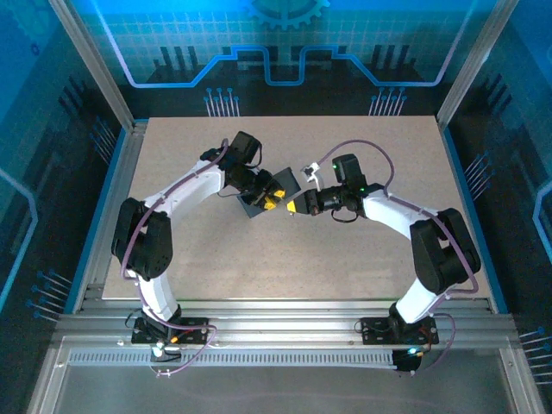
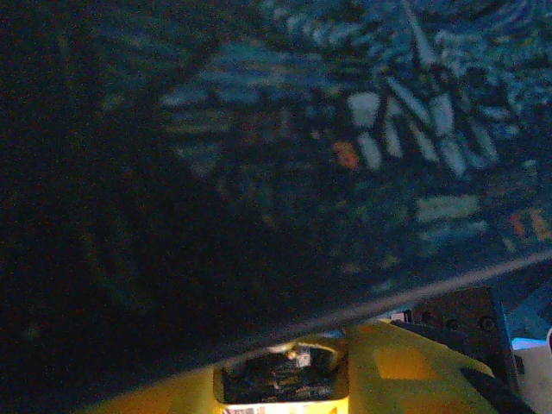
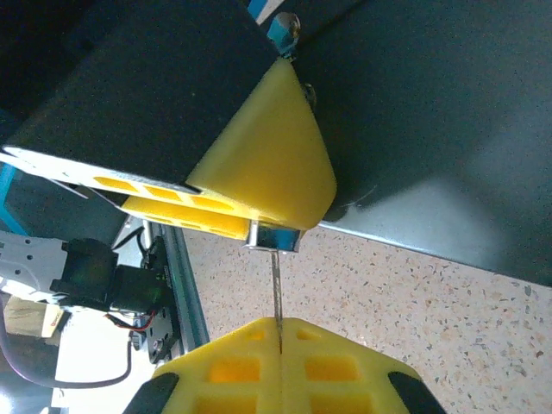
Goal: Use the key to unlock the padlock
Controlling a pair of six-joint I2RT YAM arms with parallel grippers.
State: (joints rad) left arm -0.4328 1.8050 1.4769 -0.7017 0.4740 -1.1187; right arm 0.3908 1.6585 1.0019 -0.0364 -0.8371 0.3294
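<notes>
**Q:** At table centre, what meets?

**A:** Two arms, seen from above. The left gripper reaches in from 10 o'clock and the right gripper from 3 o'clock. Their yellow tips are just beside each other.

**Q:** What does the left one hold?

**A:** The padlock, by a dark tin that is tilted and lifted off the table. The left fingers are partly closed on the padlock's body. From the left wrist, the tin's painted face sits very close and blurred, with pale dashes on deep blue.

**Q:** And the right one?

**A:** Its fingers are shut tight on the key. The thin blade shows edge-on, rising from the seam between the fingertips toward 12 o'clock. The key's head is hidden inside the grip.

**Q:** Where is the padlock?

**A:** The padlock shows as a small silvery block at the lower tip of the left fingers, against the tin's edge. It sits at 12 o'clock from the key, above the speckled table. Most of its body and its shackle are hidden behind the yellow finger. The key's tip touches its underside. I cannot tell whether the blade has gone into the keyhole.
</notes>
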